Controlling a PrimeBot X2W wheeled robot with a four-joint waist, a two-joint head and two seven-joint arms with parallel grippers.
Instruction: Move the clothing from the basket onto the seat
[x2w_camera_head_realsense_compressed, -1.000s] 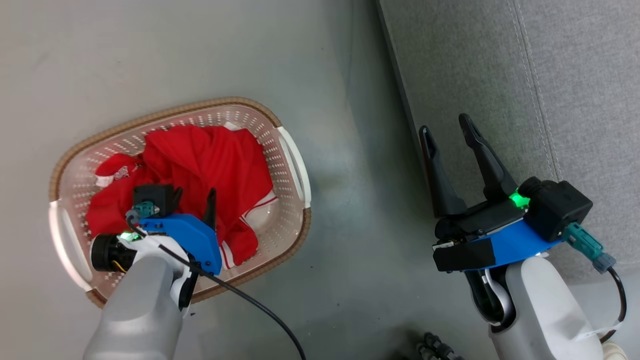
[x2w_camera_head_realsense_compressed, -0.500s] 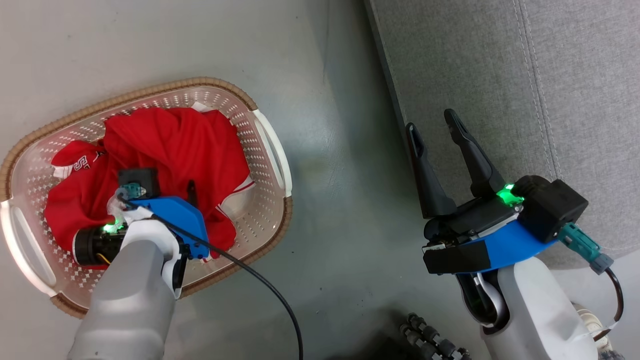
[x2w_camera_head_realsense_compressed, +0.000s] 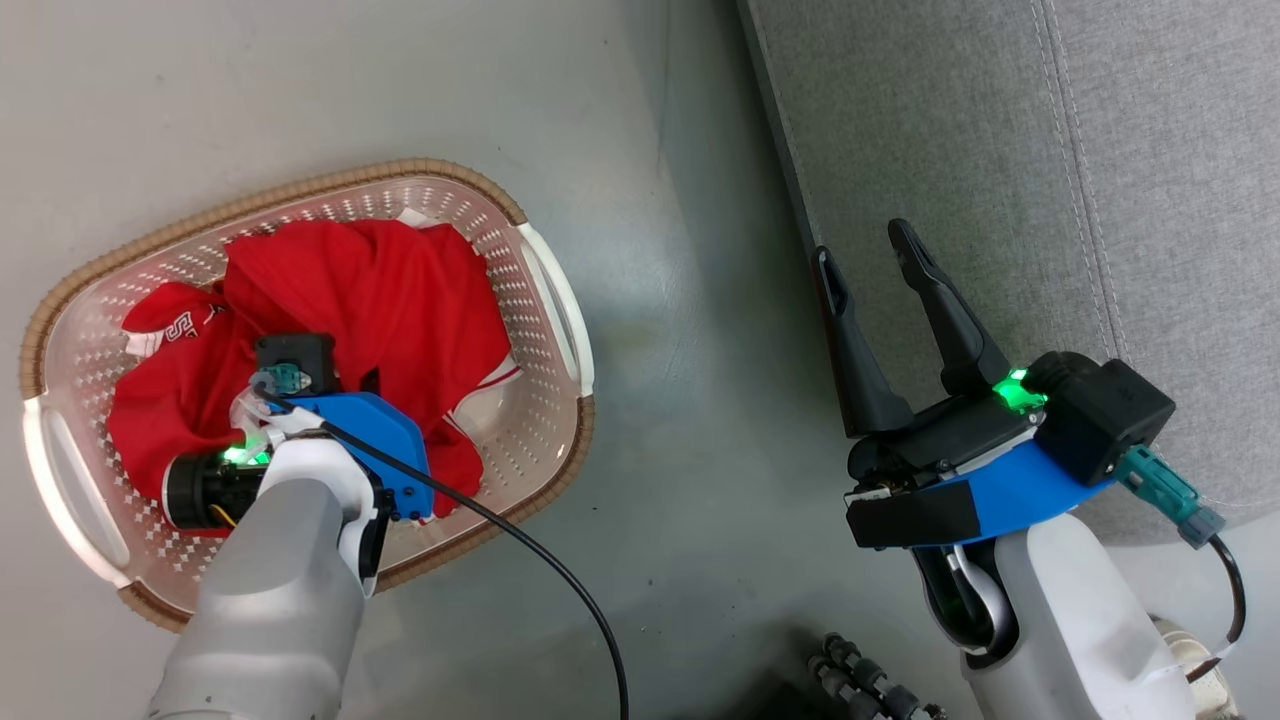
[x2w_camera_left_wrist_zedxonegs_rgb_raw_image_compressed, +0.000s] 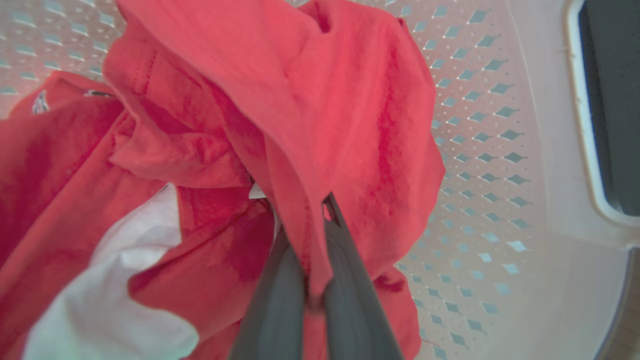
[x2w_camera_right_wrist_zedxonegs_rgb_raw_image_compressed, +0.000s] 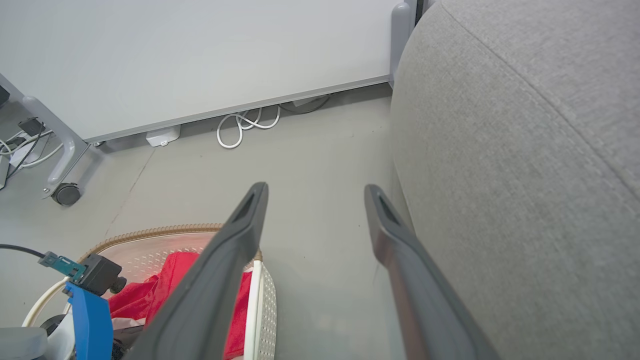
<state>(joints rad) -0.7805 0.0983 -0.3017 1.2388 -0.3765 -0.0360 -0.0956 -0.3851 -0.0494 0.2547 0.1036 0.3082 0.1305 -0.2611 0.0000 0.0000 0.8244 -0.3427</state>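
Note:
The cream basket (x2w_camera_head_realsense_compressed: 300, 190) with a brown rim stands on the grey floor at the left. Red clothing (x2w_camera_head_realsense_compressed: 400, 290) lies bunched inside it, with white trim and lettering showing. My left gripper (x2w_camera_head_realsense_compressed: 368, 383) reaches down into the pile. In the left wrist view its fingers (x2w_camera_left_wrist_zedxonegs_rgb_raw_image_compressed: 345, 270) are shut on a fold of the red clothing (x2w_camera_left_wrist_zedxonegs_rgb_raw_image_compressed: 310, 90), close to the basket's perforated wall (x2w_camera_left_wrist_zedxonegs_rgb_raw_image_compressed: 500, 150). My right gripper (x2w_camera_head_realsense_compressed: 862, 243) hangs open and holds nothing, over the front edge of the grey seat (x2w_camera_head_realsense_compressed: 1000, 150). The right wrist view shows the same open gripper (x2w_camera_right_wrist_zedxonegs_rgb_raw_image_compressed: 315, 190) beside the seat (x2w_camera_right_wrist_zedxonegs_rgb_raw_image_compressed: 525, 150).
Bare grey floor separates basket and seat. A pale partition panel (x2w_camera_right_wrist_zedxonegs_rgb_raw_image_compressed: 200, 60) on a castor (x2w_camera_right_wrist_zedxonegs_rgb_raw_image_compressed: 65, 194) stands beyond, with white cables (x2w_camera_right_wrist_zedxonegs_rgb_raw_image_compressed: 245, 125) coiled at its foot. A black cable (x2w_camera_head_realsense_compressed: 520, 545) trails from my left wrist. A dark roller wheel shows near the bottom edge.
My left gripper has sunk into the pile and its fingers have shut on the red fabric. The camera has shifted, so the basket sits further left. The right gripper stays open.

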